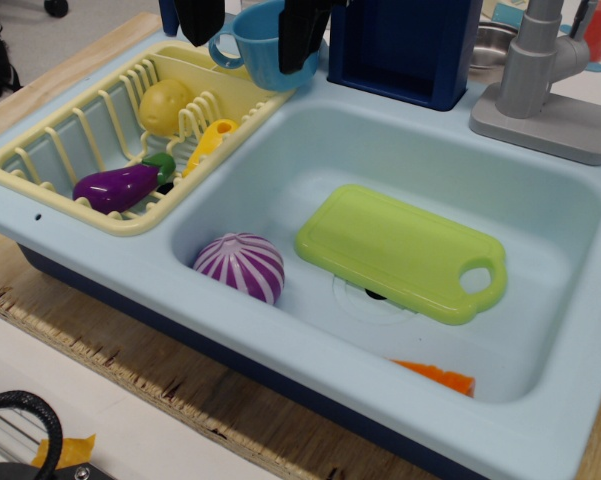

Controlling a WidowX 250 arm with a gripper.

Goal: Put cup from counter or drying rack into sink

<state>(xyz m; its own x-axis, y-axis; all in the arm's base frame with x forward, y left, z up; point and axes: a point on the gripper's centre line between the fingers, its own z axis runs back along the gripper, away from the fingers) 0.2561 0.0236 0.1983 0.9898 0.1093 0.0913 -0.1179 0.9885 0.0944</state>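
So the blue cup (pixel 265 48) is up at the far corner of the pale yellow drying rack (pixel 55 150), right where the rack meets the back of the counter (pixel 540 400). Its loop handle sticks out to the left. The black gripper (pixel 252 22) comes down from the top edge of the shot with one finger (pixel 300 30) hanging in front of the cup's bowl and the other dark finger off to the left of the handle. The jaws look spread around the cup, but honestly I can't tell if they're actually pinching it or just sitting there, the tips are too dark and partly cut off.

In the rack there's a yellow lemon-looking toy (pixel 165 105) wedged among the ribs, a purple eggplant (pixel 120 185) with a green cap lying near the front, and a yellow-orange piece (pixel 212 140) leaning on the rack edge closest to the basin.

The sink (pixel 280 170) has a lime green cutting board (pixel 400 250) lying flat-ish over the drain, a purple striped ball (pixel 240 265) in the front left corner, and an orange thing (pixel 438 376) mostly hidden by the front wall.

Behind it all is a grey faucet (pixel 540 75) on the right and a dark blue box (pixel 405 45) just beside the cup.
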